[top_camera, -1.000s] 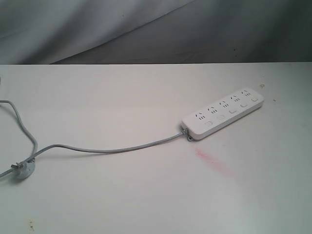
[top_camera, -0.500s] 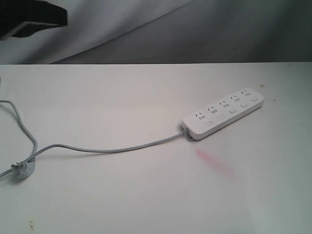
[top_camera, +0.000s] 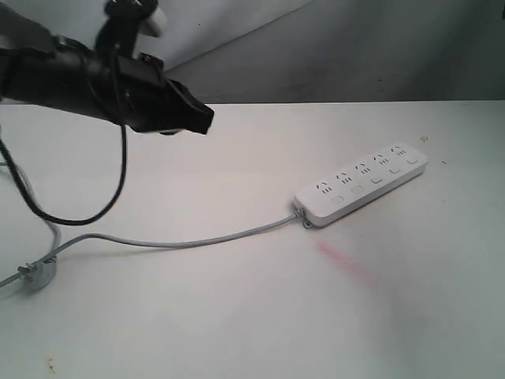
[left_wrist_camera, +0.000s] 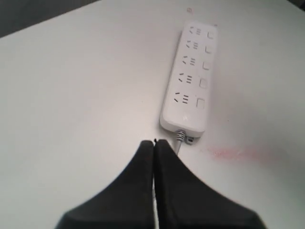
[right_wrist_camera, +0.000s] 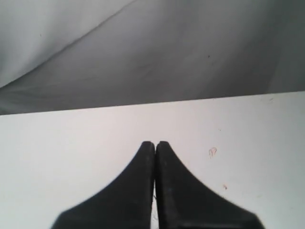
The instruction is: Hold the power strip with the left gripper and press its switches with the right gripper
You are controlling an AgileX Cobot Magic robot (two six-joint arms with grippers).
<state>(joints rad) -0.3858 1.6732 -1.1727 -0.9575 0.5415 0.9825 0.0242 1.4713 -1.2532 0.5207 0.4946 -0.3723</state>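
The white power strip (top_camera: 362, 183) lies flat on the right part of the white table, its row of switches (top_camera: 375, 180) along the near edge. Its grey cord (top_camera: 197, 240) runs left to a small grey plug (top_camera: 37, 272). My left gripper (top_camera: 207, 118) hangs in the air at the upper left, shut and empty, well short of the strip. In the left wrist view the left gripper (left_wrist_camera: 153, 142) points toward the cord end of the power strip (left_wrist_camera: 191, 76). My right gripper (right_wrist_camera: 155, 142) is shut over bare table; it does not show in the exterior view.
A black cable loop (top_camera: 79, 213) hangs under the left arm. A faint red smear (top_camera: 343, 260) marks the table in front of the strip. A grey cloth backdrop (top_camera: 355, 47) rises behind the table's far edge.
The left arm has swung in from the upper left corner toward the middle; one second ago it was out of view. The strip and cord have not moved.
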